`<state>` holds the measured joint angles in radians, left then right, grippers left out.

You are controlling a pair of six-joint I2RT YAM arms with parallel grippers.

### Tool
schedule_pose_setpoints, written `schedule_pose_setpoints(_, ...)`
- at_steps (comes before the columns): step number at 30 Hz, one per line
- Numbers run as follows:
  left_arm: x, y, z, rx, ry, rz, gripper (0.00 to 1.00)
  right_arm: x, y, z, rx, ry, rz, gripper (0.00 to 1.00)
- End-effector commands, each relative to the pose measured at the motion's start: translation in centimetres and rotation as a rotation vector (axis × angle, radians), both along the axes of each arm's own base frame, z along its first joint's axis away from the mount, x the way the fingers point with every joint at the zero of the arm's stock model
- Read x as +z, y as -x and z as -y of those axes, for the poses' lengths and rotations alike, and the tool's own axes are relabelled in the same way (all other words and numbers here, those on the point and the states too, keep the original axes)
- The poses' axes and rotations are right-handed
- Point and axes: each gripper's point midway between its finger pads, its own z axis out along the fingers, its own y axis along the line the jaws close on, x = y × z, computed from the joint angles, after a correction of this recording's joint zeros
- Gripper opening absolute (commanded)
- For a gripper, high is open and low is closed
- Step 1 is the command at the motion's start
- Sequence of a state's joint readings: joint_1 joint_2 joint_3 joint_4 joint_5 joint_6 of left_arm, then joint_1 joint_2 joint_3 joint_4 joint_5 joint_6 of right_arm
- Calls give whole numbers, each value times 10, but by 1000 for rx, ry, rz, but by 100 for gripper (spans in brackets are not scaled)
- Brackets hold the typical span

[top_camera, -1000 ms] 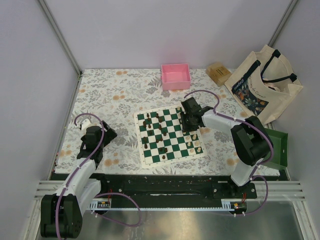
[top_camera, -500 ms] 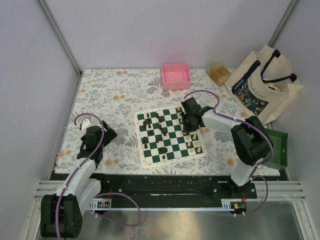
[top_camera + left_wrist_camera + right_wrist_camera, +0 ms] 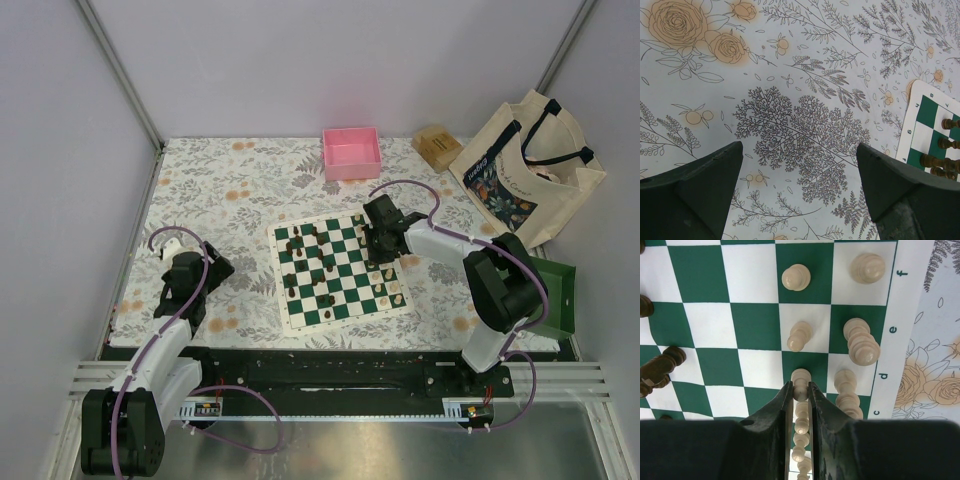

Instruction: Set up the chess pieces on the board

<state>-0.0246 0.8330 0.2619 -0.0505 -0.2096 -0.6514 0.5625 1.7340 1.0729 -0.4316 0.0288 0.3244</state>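
The green and white board (image 3: 340,272) lies mid-table with dark and cream chess pieces on it. My right gripper (image 3: 378,240) is over its right side. In the right wrist view the gripper (image 3: 800,390) is shut on a cream pawn (image 3: 800,378) over a green square, with more cream pawns in a row behind it between the fingers. Other cream pieces (image 3: 861,342) stand on the rim files, dark pieces (image 3: 660,365) at the left. My left gripper (image 3: 799,165) is open and empty over the floral cloth; the board's corner (image 3: 932,132) shows at its right.
A pink tray (image 3: 351,153) stands at the back. A wooden block (image 3: 437,146) and a tote bag (image 3: 528,165) are at the back right. A green tray (image 3: 556,295) sits at the right edge. The left arm (image 3: 185,280) rests left of the board.
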Motion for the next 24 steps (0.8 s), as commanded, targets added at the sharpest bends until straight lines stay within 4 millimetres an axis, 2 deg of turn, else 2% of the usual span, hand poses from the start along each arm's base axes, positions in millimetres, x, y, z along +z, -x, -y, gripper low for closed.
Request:
schedule_pose_setpoints(1,23,-15,0,-3,-3,83,99,18,-13,-1,-2,-7,56,22)
schedule_pose_setpoints(14,23,-15,0,-3,-3,85,99,16,-14,-8,11,-32,44,27)
schedule_pose_setpoints(17,23,-15,0,-5,-3,85,99,16,-14,-8,10,-30,43,33)
schedule_pose_setpoints(24,22,-15,0,-3,-3,82,99,18,-14,-9,15,-36,45,35)
